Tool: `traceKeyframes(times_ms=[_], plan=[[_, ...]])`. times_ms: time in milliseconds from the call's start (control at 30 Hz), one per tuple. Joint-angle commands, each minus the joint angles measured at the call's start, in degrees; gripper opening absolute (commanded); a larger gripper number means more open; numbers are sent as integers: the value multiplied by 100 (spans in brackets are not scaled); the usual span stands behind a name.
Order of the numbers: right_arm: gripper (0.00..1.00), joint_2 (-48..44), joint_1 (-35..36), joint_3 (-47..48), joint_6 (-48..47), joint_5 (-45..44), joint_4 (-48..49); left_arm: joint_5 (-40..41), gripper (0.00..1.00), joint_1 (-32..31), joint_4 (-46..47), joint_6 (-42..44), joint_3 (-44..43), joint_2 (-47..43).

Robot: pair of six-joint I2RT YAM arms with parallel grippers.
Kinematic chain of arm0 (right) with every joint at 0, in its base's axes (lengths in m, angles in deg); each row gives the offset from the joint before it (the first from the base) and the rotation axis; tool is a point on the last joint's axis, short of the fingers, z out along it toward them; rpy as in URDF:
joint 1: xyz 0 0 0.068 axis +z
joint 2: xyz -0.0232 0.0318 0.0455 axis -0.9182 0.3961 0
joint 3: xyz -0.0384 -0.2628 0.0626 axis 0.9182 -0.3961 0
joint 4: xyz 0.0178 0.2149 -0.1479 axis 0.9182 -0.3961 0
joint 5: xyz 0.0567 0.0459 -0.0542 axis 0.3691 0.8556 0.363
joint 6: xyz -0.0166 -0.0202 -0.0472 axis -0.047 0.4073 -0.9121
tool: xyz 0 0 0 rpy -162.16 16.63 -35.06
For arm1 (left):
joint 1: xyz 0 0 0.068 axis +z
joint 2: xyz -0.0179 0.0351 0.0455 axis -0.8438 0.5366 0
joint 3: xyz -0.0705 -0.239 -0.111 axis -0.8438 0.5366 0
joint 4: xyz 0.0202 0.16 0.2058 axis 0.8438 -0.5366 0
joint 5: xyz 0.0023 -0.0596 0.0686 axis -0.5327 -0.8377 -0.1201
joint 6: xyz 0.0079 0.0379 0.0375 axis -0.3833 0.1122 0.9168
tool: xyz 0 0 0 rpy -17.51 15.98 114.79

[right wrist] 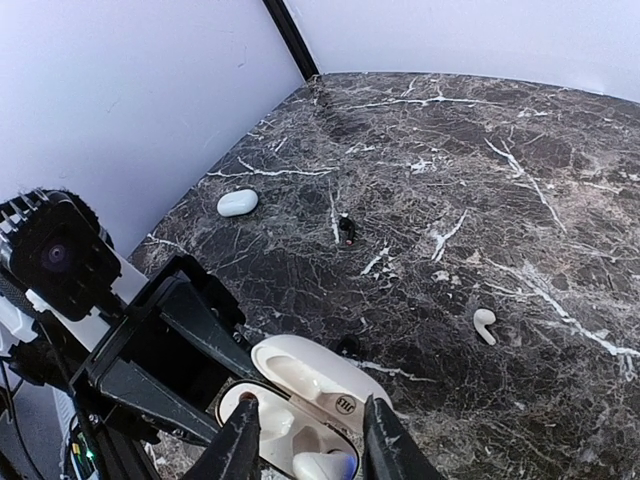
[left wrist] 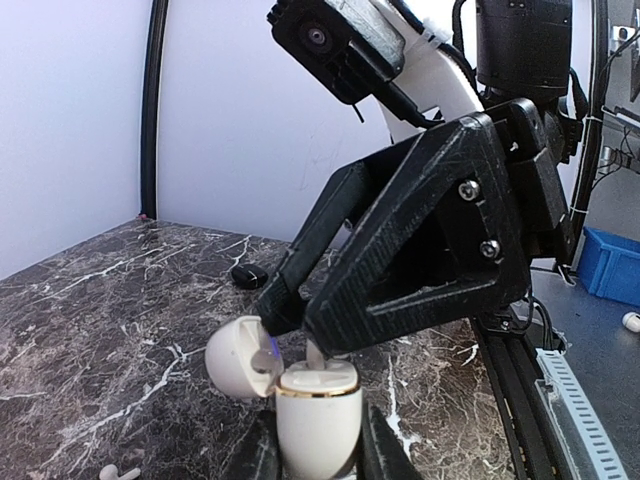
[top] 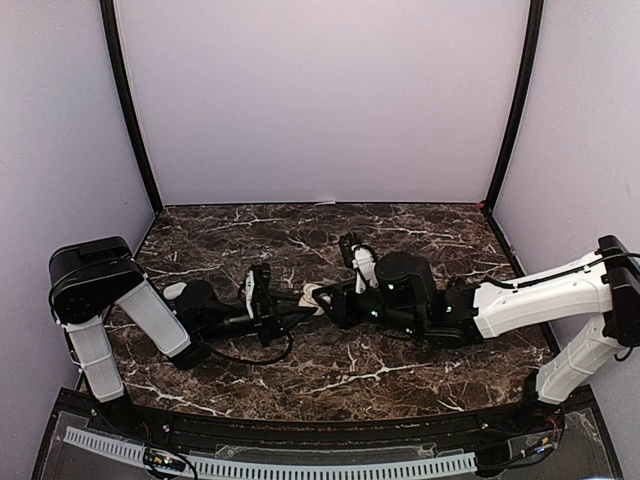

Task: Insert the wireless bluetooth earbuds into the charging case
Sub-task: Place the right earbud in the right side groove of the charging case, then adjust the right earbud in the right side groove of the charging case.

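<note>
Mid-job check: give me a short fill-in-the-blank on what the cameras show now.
The white plastic charging case is clamped in the ___ gripper. Its rounded lid stands ___. The right gripper hovers over the ___. A small white earbud lies loose on the dark marble ___.
Missing: left; open; case; table.

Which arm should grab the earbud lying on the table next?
Right. The right gripper is open and empty; the left gripper is holding the case. The earbud lies loose on the table.
</note>
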Motion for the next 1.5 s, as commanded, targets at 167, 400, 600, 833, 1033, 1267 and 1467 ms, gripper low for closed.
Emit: traceKeyframes(times_ms=[167, 400, 600, 833, 1033, 1267, 1467], plan=[[41, -500, 33, -5, -482, 103, 170, -73, 0, -33, 1303, -77, -76, -29], [44, -1000, 25, -260, -769, -37, -13, -123, 0, -33, 1303, -107, -91, -73], [43, -1371, -13, -459, -1132, 339, -428, -327, 0, -33, 1307, -114, -101, -125], [37, -1751, -42, -831, -1873, 959, -819, -829, 0, -16, 1302, -43, -116, -154], [35, -2217, -39, -1367, -2536, 1366, -545, -1385, 0, -9, 1302, 1, -142, -154], [20, -2185, -43, -1377, -3125, 1686, -767, -1742, 0, 11, 1302, -11, -177, -141], [7, -2121, -38, -1393, -3151, 1746, -540, -2061, 0, 11, 1302, 50, -223, -94]])
